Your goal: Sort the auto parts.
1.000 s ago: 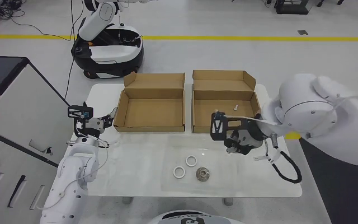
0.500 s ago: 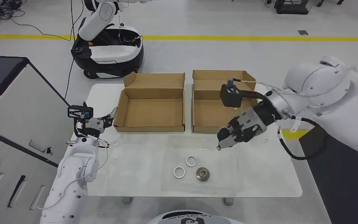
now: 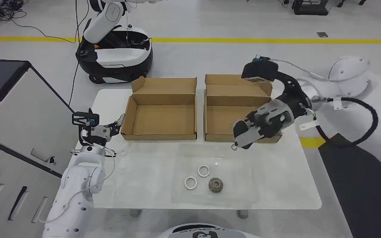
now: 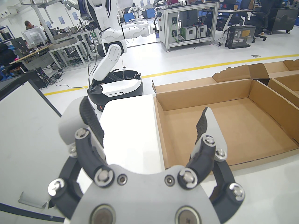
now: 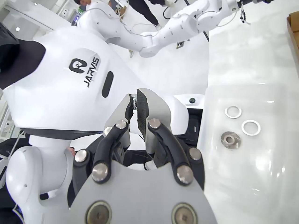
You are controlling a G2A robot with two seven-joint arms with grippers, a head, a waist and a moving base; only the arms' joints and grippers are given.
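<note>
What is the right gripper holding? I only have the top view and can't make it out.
Observer: A small bolt, pinched at the tip of the right gripper. The right wrist view shows it plainly.
Operator: And the left gripper, open or shut?
Observer: The left wrist view shows the left gripper open, with nothing held in it.
</note>
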